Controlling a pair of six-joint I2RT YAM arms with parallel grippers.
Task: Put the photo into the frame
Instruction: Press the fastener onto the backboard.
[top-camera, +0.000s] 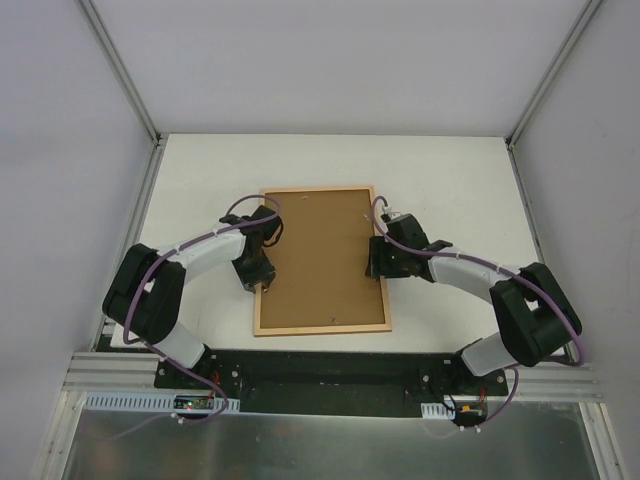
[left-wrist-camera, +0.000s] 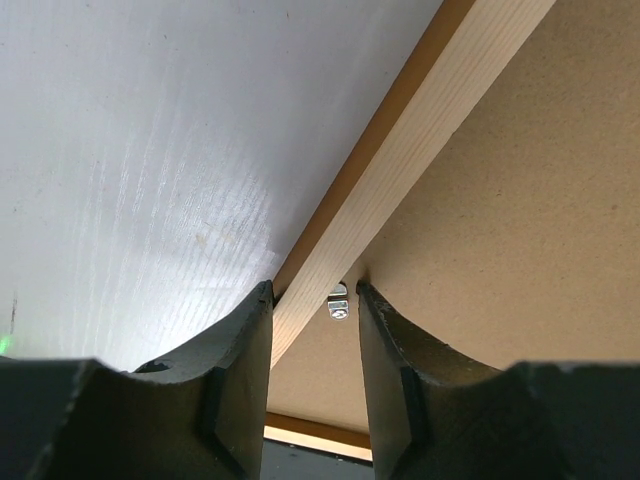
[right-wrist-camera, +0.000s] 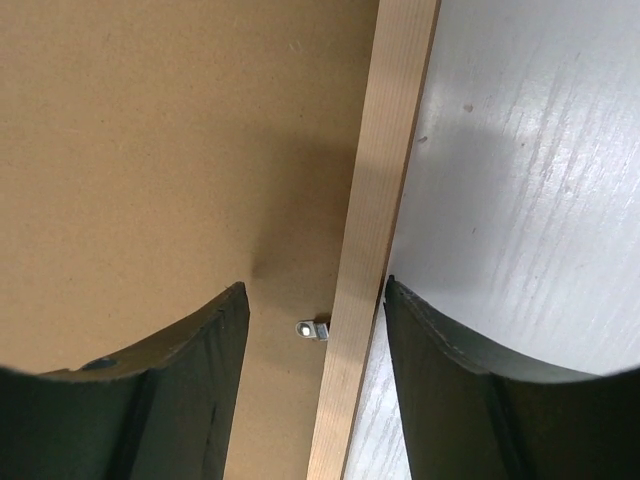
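We seem at the tabs (right-wrist-camera: 312, 328): left pincer (left-wrist-camera: 315, 292) closed on the frame's edge and right pincer (right-wrist-camera: 315, 288) released astride the frame (top-camera: 320, 328); next, swivel each tab precisely.

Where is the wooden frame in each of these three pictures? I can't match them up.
Top: the frame lies at the picture's centre, back up.
Left wrist: its pale rail runs diagonally from top right to bottom centre.
Right wrist: the rail runs nearly upright, right of centre.
Shared landmark: the brown board inside the frame.
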